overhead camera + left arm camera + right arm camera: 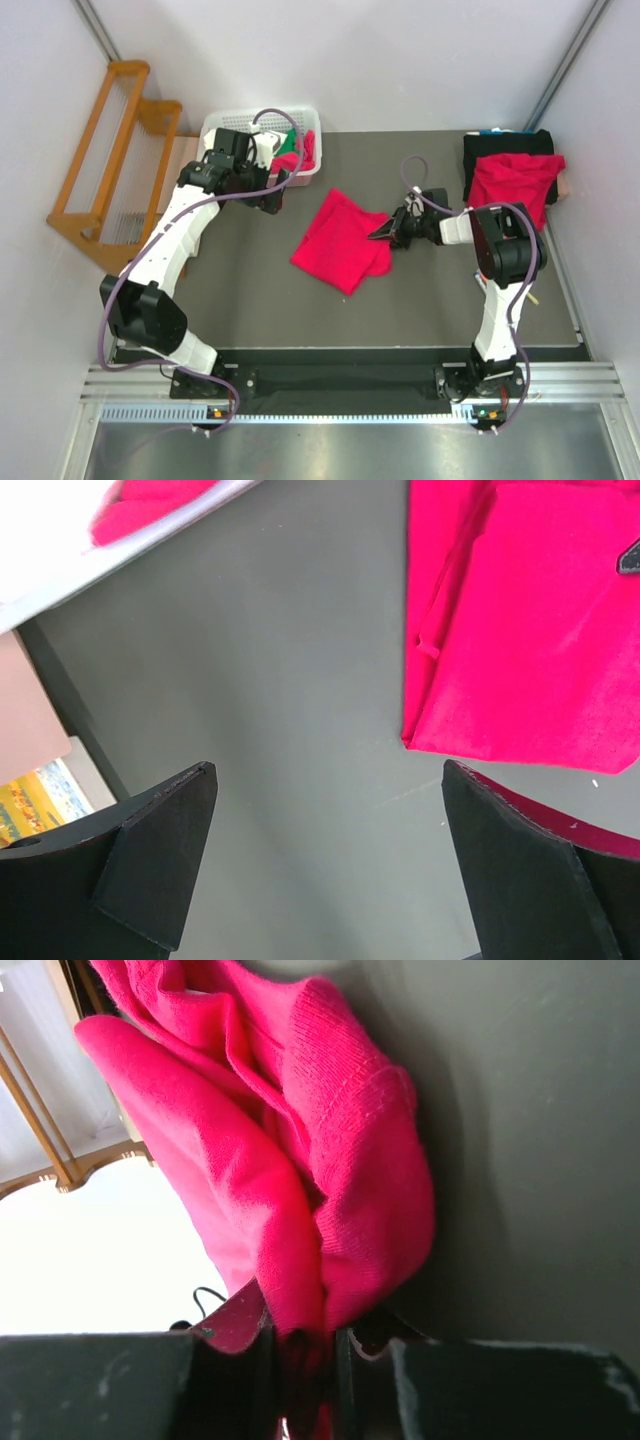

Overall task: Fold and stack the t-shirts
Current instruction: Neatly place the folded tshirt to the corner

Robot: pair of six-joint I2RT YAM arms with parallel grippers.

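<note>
Cloth sets the terms of this job: from above, the folded t-shirt (pixel 338 240) lies as a compact red square in the middle of the grey table (pixel 250 290), and the right gripper (pixel 383 233) is at its right-hand edge. A second t-shirt (pixel 515 178) lies rumpled over a black pile (pixel 500 145) at the far right corner. More red cloth (pixel 308 148) sits in the white basket (pixel 215 125) at the far left, beside a green cloth (pixel 290 140). The left gripper (pixel 275 195) hangs just in front of that basket, touching nothing. In the left wrist view its fingers (pixel 150 860) stand spread wide over bare table (pixel 280 680), with the folded t-shirt (pixel 530 630) ahead and to the right and the basket's edge (pixel 40 570) to the left. In the right wrist view the right gripper (pixel 300 1335) is pinched tight on a bunched fold of the folded t-shirt (pixel 330 1160), several layers of knit gathered between the jaws. The fabric looks light, soft and limp. It will likely sag and unfold if lifted from one point, so a grip through all layers at a folded edge or corner seems best, helped by a second hold on the far side.
</note>
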